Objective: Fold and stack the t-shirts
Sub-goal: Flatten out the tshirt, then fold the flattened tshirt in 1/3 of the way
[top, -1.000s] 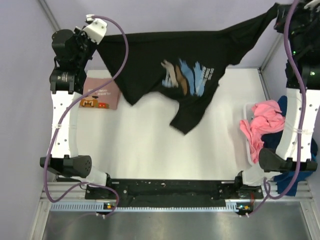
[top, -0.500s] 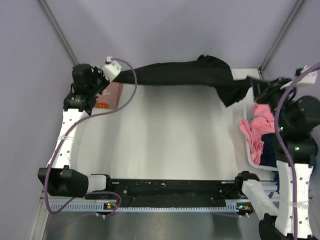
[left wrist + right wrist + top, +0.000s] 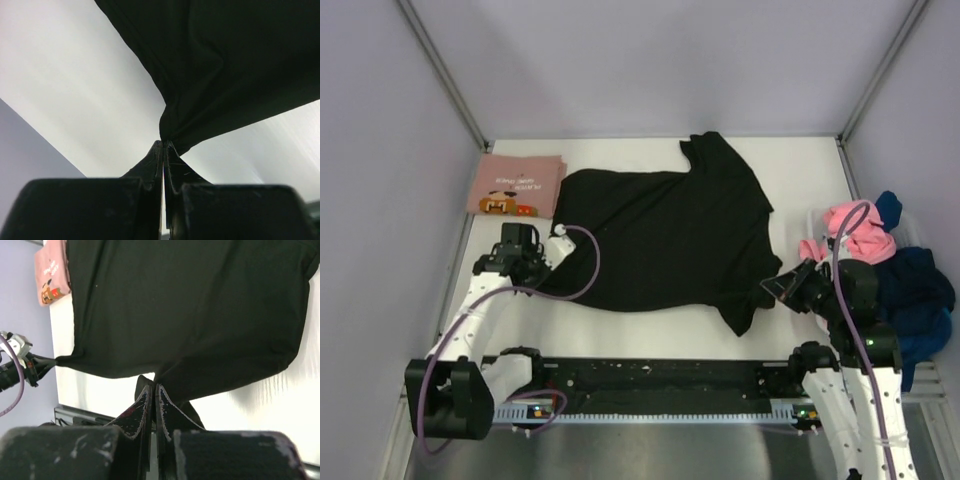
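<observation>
Left tool (image 3: pixel 163 145), right tool (image 3: pixel 154 386) (gripping), black t-shirt (image 3: pixel 670 230) between

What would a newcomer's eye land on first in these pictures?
A black t-shirt lies spread across the table, with the left pincer and right pincer each shut on its near edge. A folded pink t-shirt sits at the far left; a heap of pink and blue shirts crowds the right edge.

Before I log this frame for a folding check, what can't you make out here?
- Top view: the black t-shirt shows no print; its underside is hidden.
- Top view: the shirt pile is bunched, partly behind the right arm; count unclear.
- Top view: lettering on the folded pink t-shirt is too small.
</observation>
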Robot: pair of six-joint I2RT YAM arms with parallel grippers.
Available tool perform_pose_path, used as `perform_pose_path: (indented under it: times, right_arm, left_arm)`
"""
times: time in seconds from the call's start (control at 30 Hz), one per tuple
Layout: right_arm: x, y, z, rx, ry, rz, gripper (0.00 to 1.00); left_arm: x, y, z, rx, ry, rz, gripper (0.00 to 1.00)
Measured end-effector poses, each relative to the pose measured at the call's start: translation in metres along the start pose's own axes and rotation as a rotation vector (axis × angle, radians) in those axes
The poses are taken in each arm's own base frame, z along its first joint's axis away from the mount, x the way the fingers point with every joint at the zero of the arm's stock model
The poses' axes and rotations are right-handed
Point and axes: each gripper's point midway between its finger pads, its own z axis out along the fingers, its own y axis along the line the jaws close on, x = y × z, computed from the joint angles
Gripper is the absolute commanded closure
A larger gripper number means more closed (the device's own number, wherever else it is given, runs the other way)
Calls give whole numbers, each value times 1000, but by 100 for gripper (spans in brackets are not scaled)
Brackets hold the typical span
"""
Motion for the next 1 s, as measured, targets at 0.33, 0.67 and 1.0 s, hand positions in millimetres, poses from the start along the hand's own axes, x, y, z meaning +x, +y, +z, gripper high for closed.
perform_pose_path:
  times: [0.33, 0.67, 1.0]
  right_arm:
    - [16, -7, -26, 86, 55, 34, 100]
    - [-25, -24, 38, 149, 44, -75, 100]
    - [-71, -57, 119, 224, 5, -239, 100]
  left_arm:
    - [31, -44, -32, 122, 73, -60, 100]
    - [-29, 6, 3, 95, -11, -89, 100]
    - [-77, 70, 57, -4, -25, -128, 100]
